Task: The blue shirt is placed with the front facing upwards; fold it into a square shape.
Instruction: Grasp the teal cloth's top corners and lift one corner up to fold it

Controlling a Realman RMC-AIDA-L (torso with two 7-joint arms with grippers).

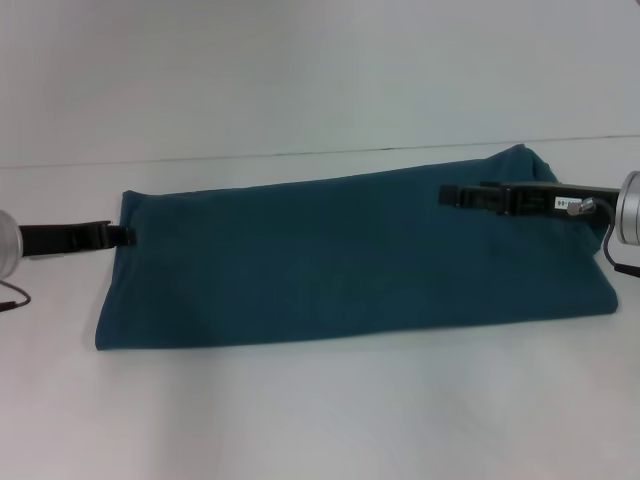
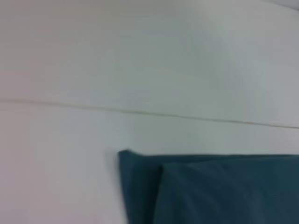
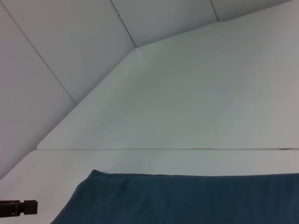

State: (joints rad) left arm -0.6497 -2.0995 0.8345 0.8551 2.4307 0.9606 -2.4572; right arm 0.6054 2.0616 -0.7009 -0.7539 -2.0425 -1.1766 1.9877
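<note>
Spread across the middle of the frame on the white tabletop (image 1: pixel 330 410): the blue shirt (image 1: pixel 350 260), folded into a long band running from lower left to upper right, plain cloth facing up, no lettering in sight. Near edge straight along the lower part of the frame, far edge rising to a peak at upper right.

At the left edge of the frame, level with the shirt's upper left corner: the left end effector (image 1: pixel 122 235), black tip right at the cloth's edge; nearly shut, but whether pinching the fabric, cannot tell. In the left wrist view, only a folded corner with a second layer lapped over it (image 2: pixel 205 191) against white surface.

At upper right: the right end effector (image 1: pixel 450 195), reaching in over the shirt's far right part, black fingers pointing toward frame centre; spread or pressed together, cannot tell. In the right wrist view, a rounded shirt corner low in the frame, with the other arm's tip at the lower left corner.
</note>
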